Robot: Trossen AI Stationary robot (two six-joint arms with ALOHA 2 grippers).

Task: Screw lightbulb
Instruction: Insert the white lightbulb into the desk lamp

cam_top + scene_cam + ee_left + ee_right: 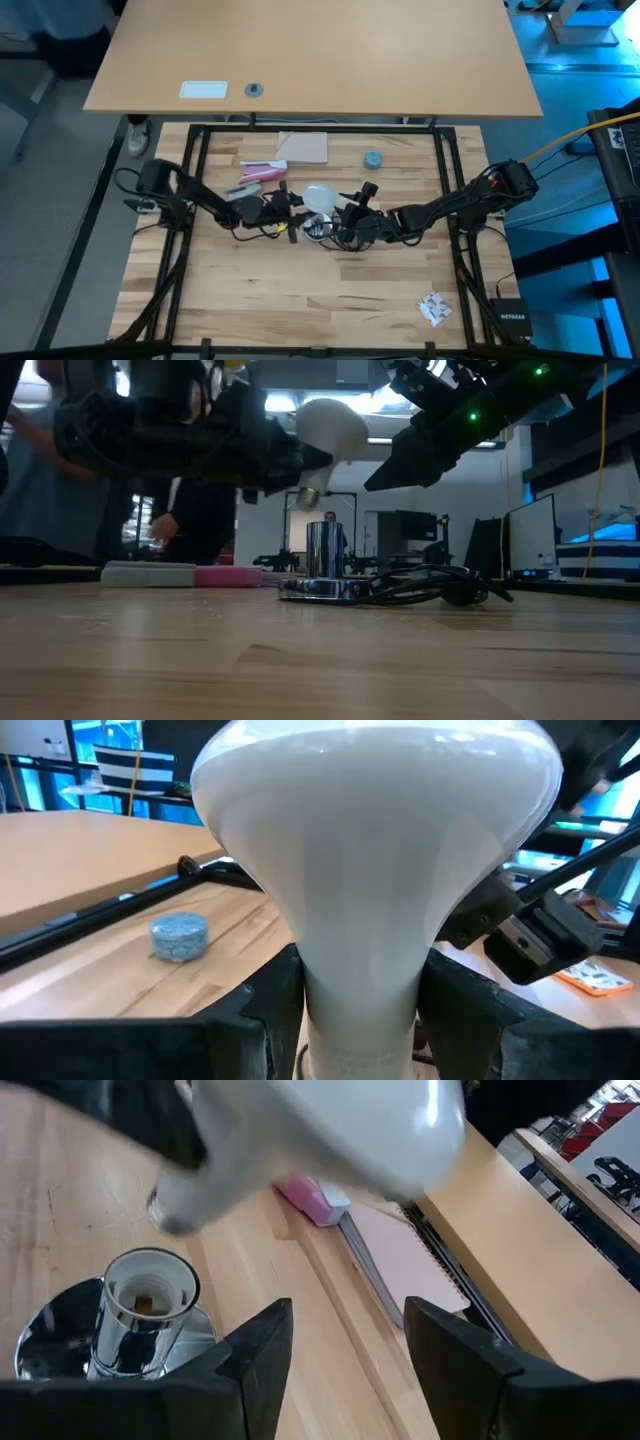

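The left gripper (360, 1010) pinches the lightbulb (370, 850) by its narrow neck, one dark finger (265, 1010) pressed against each side. The round white globe juts out beyond the fingertips. In the low view the lightbulb (328, 430) hangs in the air, tilted, with the globe up and to the right and the grey screw base pointing down and to the left. The base sits just above the socket (323, 550) and a little to its left, not touching it.

The socket is a shiny upright metal tube on a round flat plate, standing on the wooden table (330, 290) with a black cord (430, 585) coiled beside it. In the right wrist view the socket (145, 1315) shows its open mouth, with the lightbulb's base just above it.

The right gripper (345, 1345) hovers near the socket with its fingers spread apart and nothing between them. From above, it (352, 213) sits just right of the lightbulb (318, 196), near the middle of the table.

A small blue-grey cap (373, 158) lies on the table well behind the grippers. A pink block (228, 575) lies to the left of the socket in the low view.
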